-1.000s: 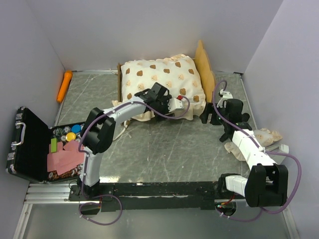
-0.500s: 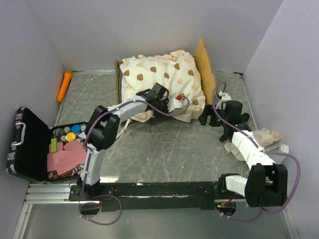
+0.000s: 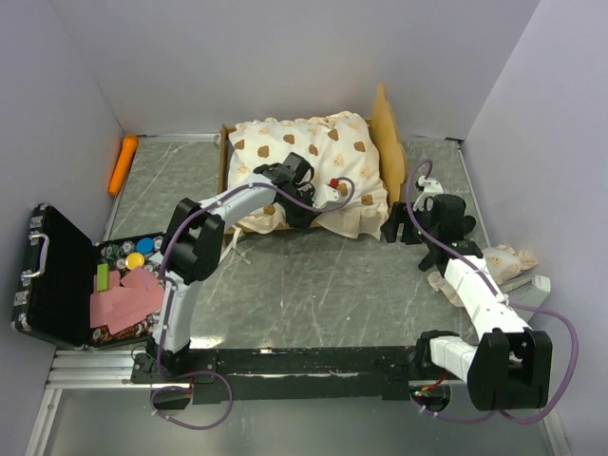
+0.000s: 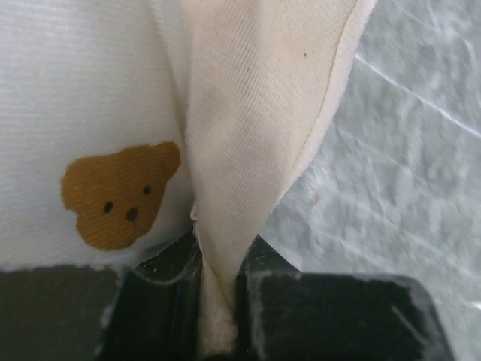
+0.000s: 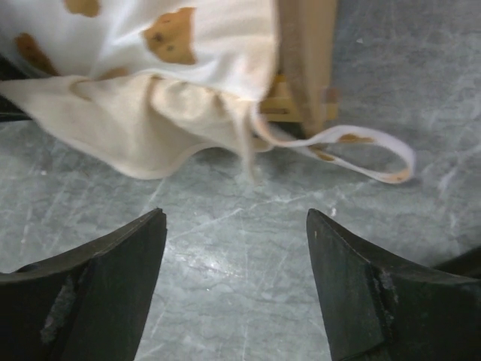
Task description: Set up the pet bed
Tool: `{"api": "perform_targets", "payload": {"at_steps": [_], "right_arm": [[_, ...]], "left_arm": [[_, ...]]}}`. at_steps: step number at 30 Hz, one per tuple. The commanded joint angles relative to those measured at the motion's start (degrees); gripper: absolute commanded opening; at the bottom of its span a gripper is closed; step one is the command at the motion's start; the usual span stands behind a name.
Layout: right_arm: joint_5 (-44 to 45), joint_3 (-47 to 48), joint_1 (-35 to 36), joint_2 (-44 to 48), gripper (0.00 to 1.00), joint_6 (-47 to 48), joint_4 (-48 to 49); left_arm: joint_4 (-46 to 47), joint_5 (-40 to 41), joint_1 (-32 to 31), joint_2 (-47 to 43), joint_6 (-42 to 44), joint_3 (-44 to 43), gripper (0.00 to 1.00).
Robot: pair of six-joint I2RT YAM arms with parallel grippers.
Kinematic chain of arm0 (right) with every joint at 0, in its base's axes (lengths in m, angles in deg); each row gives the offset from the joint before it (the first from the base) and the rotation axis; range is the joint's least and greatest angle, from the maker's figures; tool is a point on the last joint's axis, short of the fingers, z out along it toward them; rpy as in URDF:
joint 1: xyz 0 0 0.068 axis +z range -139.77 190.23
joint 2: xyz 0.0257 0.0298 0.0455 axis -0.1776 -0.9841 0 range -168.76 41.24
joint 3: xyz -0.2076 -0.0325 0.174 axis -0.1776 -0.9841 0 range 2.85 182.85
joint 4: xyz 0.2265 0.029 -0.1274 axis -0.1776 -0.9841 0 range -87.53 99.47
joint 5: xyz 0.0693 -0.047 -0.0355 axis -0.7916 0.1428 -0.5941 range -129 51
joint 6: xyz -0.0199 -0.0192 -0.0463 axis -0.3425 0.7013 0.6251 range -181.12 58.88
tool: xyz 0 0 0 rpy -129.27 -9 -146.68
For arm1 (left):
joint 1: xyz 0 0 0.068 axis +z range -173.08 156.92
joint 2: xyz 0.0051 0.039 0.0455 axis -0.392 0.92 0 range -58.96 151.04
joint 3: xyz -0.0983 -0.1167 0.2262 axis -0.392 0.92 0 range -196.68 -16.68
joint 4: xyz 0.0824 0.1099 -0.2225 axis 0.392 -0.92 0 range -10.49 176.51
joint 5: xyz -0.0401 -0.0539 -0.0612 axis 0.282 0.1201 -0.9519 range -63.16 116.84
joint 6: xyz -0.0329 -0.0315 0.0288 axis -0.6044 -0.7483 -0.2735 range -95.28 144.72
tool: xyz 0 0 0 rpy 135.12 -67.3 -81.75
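Pet bed (image 3: 387, 122): left claw (image 4: 219, 274) pinches the mattress (image 3: 304, 152) ruffle (image 4: 248, 135), seemingly to tug it square; right claw (image 5: 237, 252) hovers wide open.

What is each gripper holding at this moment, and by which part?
The left gripper pinches the mattress by its plain cream ruffle, near the edge. The right gripper stands open, holding nothing.

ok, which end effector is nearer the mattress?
Left. The left end effector is clamped on the mattress ruffle; the right end effector is open, just off its corner.
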Motion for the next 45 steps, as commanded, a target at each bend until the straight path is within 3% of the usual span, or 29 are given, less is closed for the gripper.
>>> {"api": "perform_targets", "payload": {"at_steps": [1,6,12,18,21,26,31,35,45], "right_arm": [[3.7,-0.9,3.2,3.2,0.79,1.9,-1.8],[9.4,-6.1,13.4,4.9,0.78,-3.5,7.0],[14.4,-9.2,17.1,-2.6,0.78,-9.5,18.6],[13.5,-10.5,17.3,-6.6,0.74,-12.3,28.6],[12.4,-10.5,17.3,-8.5,0.58,-13.8,30.3],[7.2,-9.1,17.3,-10.7,0.01,-13.8,30.6],[-2.5,-7.0,18.8,-0.7,0.0,-8.8,26.1],[-3.6,-0.5,21.5,4.2,0.0,-5.2,19.4],[9.7,13.4,19.8,-6.6,0.0,-2.5,11.8]], "left_arm": [[-7.9,-7.8,1.6,-10.5,-1.6,2.8,0.01],[-6.8,-9.1,2.4,-14.4,-1.0,8.5,0.01],[-6.6,-11.1,2.4,-14.6,-1.0,10.6,0.01],[-5.9,-10.9,2.1,-14.7,-0.3,11.4,0.01],[-5.5,-10.6,1.9,-14.6,-0.4,11.0,0.01],[-5.6,-10.2,1.6,-14.7,-0.2,10.8,0.01],[-4.0,-6.8,1.6,-14.7,0.1,11.7,0.01],[-4.4,-5.8,1.7,-13.5,0.5,10.6,0.01],[-5.4,-7.1,1.7,-14.4,1.4,11.0,0.01]]}}
